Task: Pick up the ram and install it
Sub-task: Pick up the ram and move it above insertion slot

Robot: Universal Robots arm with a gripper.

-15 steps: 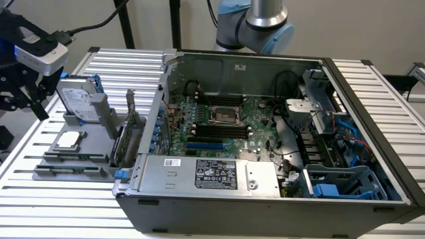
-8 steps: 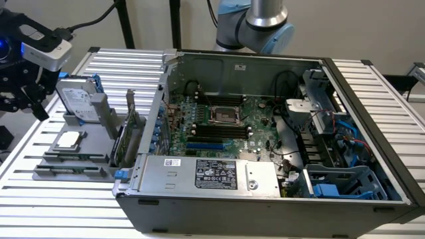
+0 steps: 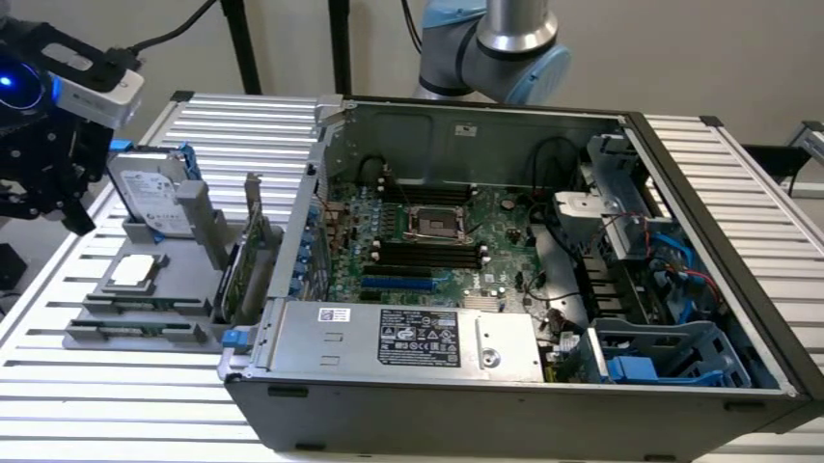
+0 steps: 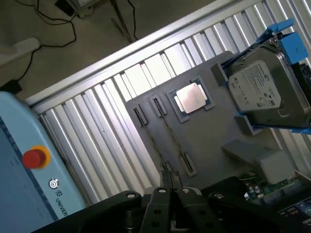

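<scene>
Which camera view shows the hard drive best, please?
The wrist view: the hard drive turns its labelled face to the camera, its blue bracket plain around it. The exterior view shows the drive standing upright on the grey holder, at an angle, partly behind the holder's post.

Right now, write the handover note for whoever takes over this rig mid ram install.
Gripper: shut, holding nothing, poised over the grey holder plate beside the open computer case.
Ram: seemingly the thin strip standing on edge between two clips on that plate, next to the processor; hard to tell for sure.
Done: nothing that shows; the ram is not picked up.
Left: pick it up and seat it in the black memory slots on the motherboard.
</scene>
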